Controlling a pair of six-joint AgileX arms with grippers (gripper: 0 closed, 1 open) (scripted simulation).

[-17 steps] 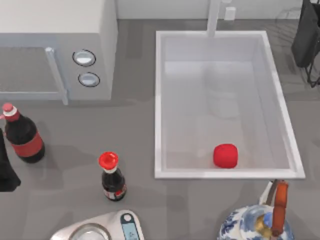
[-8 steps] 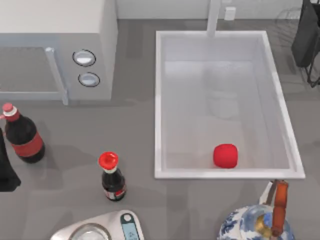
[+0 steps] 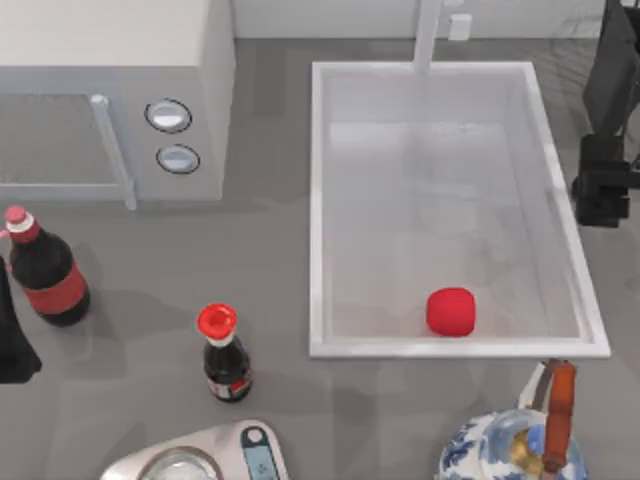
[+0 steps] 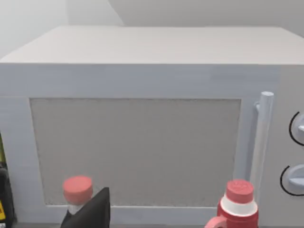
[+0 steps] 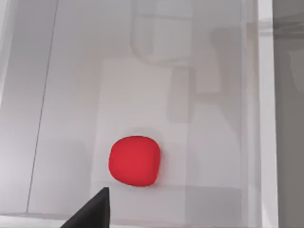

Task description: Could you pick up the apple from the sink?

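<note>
The apple (image 3: 451, 311) lies on the floor of the sink (image 3: 317, 210), close to its near wall and a little toward the right, and the right pincer (image 3: 601, 192) hangs over the sink's right rim, well apart from it; whether this pincer is apart or together I cannot tell. The apple looks smooth, stiff and light, so it may slip, and I think the best hold is across its rounded sides from above. The bottle (image 3: 225, 356) on the bench has a label, but no writing can be read.

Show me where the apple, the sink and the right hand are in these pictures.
apple (image 3: 451, 311): top view, middle of its red top.
sink (image 3: 316, 200): top view, the left rim of the white basin.
right hand (image 3: 603, 195): top view, the dark body at the sink's right rim.
</note>
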